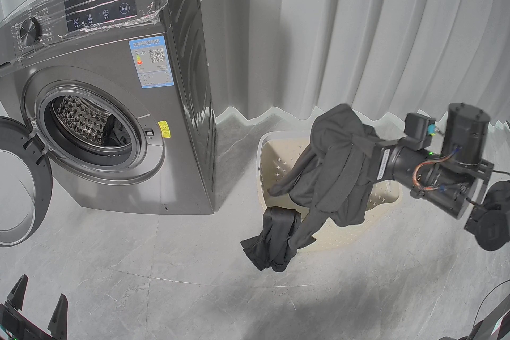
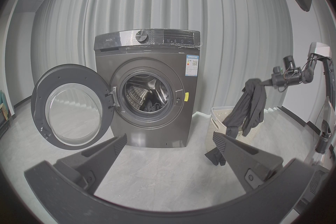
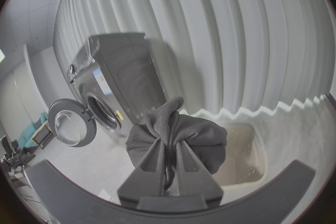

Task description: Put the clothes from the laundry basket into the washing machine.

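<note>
**mk_tinker:** So the right gripper [image 3: 169, 144] is clamping a bunched fold of the dark grey soft-fabric garment [image 1: 340, 166] and holding it up above the beige perforated plastic laundry basket [image 1: 284, 158]. What's worrying you?

**dru_b:** The tail. A long twisted end is hanging down over the basket, right by a separate dark garment draped over the near rim. I can't tell if it's actually touching. If the arm is swinging toward the grey front-loading washing machine [image 1: 175, 91] at this height, I'm guessing that end is dragging. Or it's hooking the rim and tipping the basket.

**mk_tinker:** And the grip itself?

**dru_b:** It's pinching only a small wad, so most of the weight is dangling. A quick swing could be pulling the cloth out of the fingers partway there.

**mk_tinker:** At least the round glass door [image 1: 21, 181] is standing wide open, with the drum opening [image 1: 90, 126] facing out.

**dru_b:** Yeah, but a floppy tail could be catching on the lip and ending up hanging out. The left gripper [image 2: 168, 137] isn't helping. It's held up well above the floor in front of the machine, fingers spread wide, holding nothing.
</note>
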Controlling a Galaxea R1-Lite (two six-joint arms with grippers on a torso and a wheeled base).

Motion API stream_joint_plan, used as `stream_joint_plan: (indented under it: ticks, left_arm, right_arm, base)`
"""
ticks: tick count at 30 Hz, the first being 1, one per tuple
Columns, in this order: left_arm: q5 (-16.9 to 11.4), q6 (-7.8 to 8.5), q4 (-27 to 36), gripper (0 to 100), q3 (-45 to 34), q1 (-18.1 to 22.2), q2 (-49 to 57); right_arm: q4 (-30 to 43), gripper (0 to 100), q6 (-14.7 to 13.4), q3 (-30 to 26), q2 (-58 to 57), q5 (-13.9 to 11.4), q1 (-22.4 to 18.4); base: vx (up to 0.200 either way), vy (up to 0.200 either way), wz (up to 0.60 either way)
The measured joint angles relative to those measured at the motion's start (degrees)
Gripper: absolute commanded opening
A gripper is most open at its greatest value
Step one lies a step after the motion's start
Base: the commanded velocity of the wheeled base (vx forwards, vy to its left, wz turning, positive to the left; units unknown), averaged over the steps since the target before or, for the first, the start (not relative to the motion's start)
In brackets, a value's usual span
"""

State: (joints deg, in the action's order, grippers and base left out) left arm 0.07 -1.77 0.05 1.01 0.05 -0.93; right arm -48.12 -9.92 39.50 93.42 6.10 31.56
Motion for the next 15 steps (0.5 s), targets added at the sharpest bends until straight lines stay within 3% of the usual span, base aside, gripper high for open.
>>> stream_joint_plan:
  ticks: [7,15]
  left_arm:
    - [0.0,0.40,0.0,100,0.0,0.0,0.0]
    - [-0.1,1.12,0.0,100,0.0,0.0,0.0]
  right_arm:
    - [0.2,0,2.0,-1.2,-10.9,2.4,1.3]
    - [0.5,0,2.2,-2.5,-15.9,1.6,1.4]
  base:
    - [0.000,0.000,0.00]
    - [0.000,0.000,0.00]
